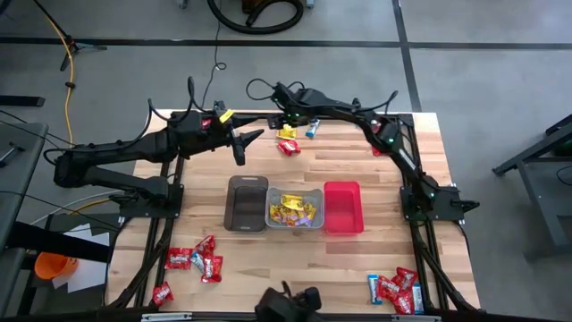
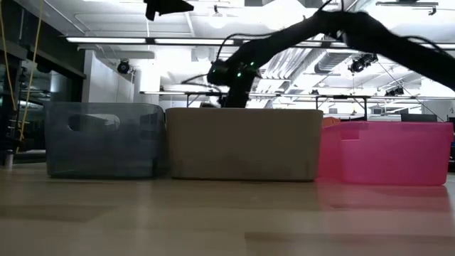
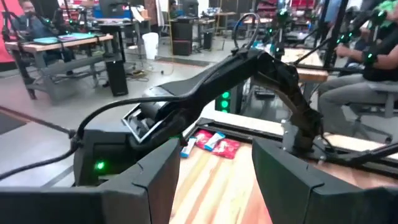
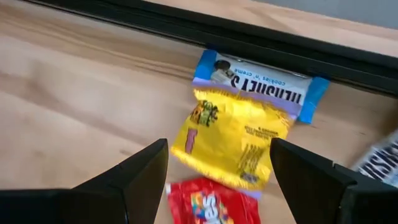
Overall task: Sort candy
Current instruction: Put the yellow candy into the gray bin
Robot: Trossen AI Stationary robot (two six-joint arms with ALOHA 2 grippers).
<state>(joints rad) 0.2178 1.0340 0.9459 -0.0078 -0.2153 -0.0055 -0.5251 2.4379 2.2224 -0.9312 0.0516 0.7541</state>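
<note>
A: Right gripper (image 4: 217,180)?
B: Reaching over the surface's (image 1: 375,179) far edge, fingers wide apart, holding nothing, over a yellow packet (image 4: 233,140).
A: Packet's long axis?
B: Running between the fingers toward the edge rail, overlapping a blue bar (image 4: 258,82) lying crosswise.
A: Left gripper (image 1: 250,143)?
B: Raised at far left, open, holding nothing.

Glossy foil-wrapped candy (image 4: 231,137) on a smooth, pale wooden table (image 1: 357,170).

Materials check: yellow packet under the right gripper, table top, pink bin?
Yellow packet: looks like thin glossy plastic film; crinkled, printed, catching light between the open fingers of the right gripper.
Table top: pale wood, probably butcher-block; long parallel strips with grain, satin rather than shiny.
Pink bin: moulded plastic, semi-translucent; in the low view light glows through its wall.
</note>
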